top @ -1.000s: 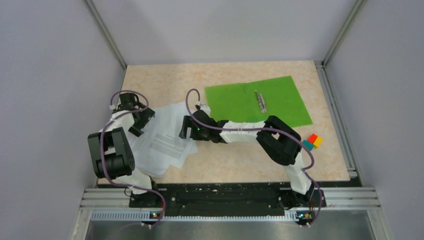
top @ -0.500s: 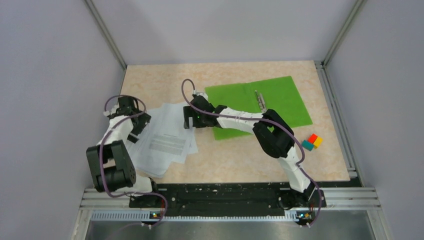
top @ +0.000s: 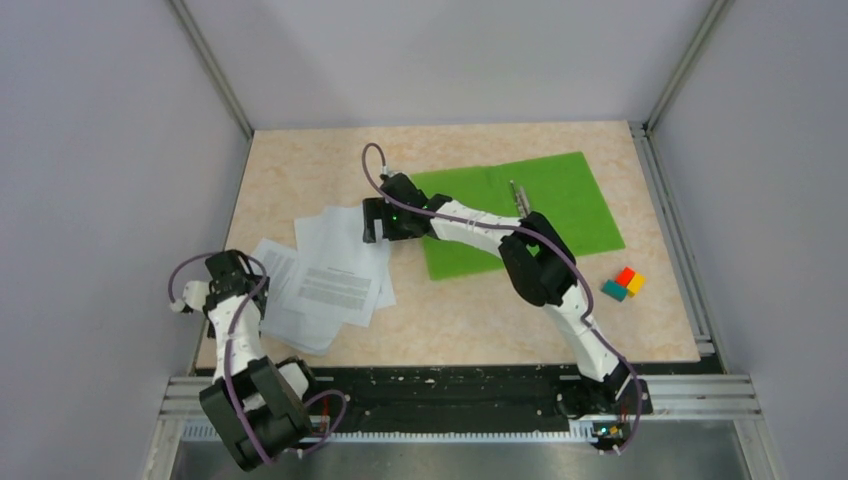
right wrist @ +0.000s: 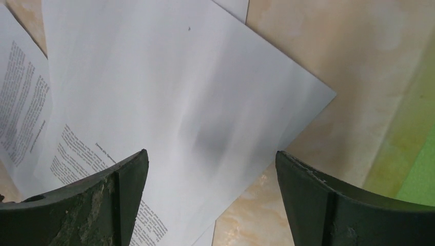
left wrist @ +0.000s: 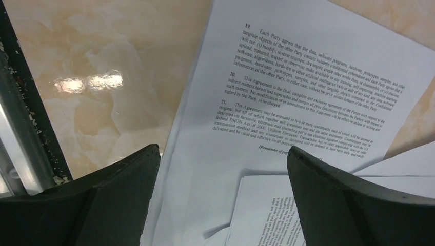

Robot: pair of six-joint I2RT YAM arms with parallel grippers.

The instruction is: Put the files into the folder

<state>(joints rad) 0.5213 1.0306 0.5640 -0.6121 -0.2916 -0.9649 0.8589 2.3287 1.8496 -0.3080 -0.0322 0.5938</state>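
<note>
The files (top: 325, 282) are several loose white sheets, some printed, fanned out on the left half of the table. The green folder (top: 545, 205) lies open and flat at the back right, its metal clip (top: 521, 200) showing. My right gripper (top: 372, 222) hovers open over the far right corner of the top sheet (right wrist: 169, 92), which lies flat beneath it, with the folder's edge (right wrist: 421, 187) just to the right. My left gripper (top: 232, 277) stands open above the left edge of the files (left wrist: 287, 77), holding nothing. Both wrist views, left (left wrist: 223, 151) and right (right wrist: 211, 154), show wide gaps between the fingers.
A small cluster of coloured blocks (top: 624, 284) sits on the table right of the folder's near corner. An aluminium rail (left wrist: 18, 148) borders the table's near edge close to my left gripper. Grey walls enclose the table on three sides.
My left arm has pulled back toward the near left, from the far left of the files to their near left edge. My right gripper has moved farther back to the top sheet's far corner.
</note>
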